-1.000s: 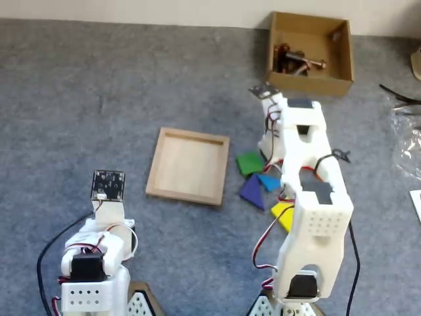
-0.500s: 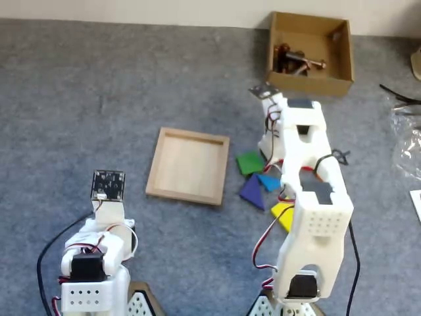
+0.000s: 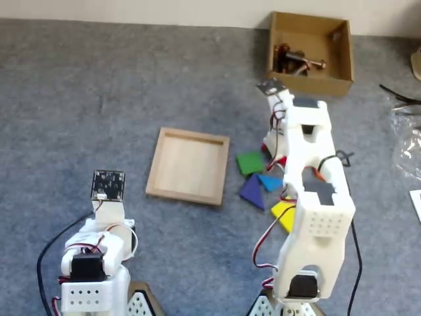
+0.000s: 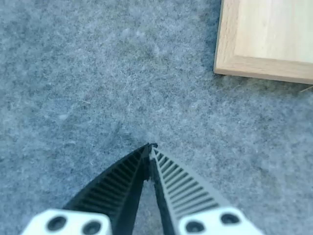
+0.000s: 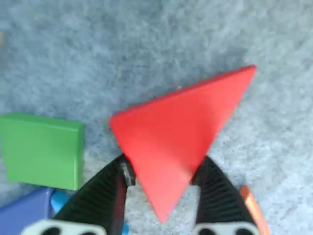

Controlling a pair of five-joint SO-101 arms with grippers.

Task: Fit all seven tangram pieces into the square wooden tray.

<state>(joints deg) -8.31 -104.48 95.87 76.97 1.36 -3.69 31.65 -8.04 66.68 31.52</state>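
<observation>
The square wooden tray (image 3: 187,166) lies on the grey carpet with nothing in it; one corner of the tray (image 4: 264,41) reaches into the left wrist view. Right of it lie a green square (image 3: 249,162), a light blue piece (image 3: 270,181), a dark blue triangle (image 3: 252,191) and a yellow piece (image 3: 283,214). My right gripper (image 5: 164,169) is shut on a red triangle (image 5: 178,132), held beside the green square (image 5: 41,149); an orange piece (image 5: 250,205) peeks out nearby. My left gripper (image 4: 150,148) is shut and holds nothing, over bare carpet near the tray.
A cardboard box (image 3: 309,52) with metal and wooden odds stands at the back right. Clear plastic wrap (image 3: 408,141) and cables lie at the right edge. The left arm's base (image 3: 95,270) sits at the front left.
The right arm's wrist has shifted slightly up and to the right in the high view, with the red triangle in its fingers. The left arm has not moved.
</observation>
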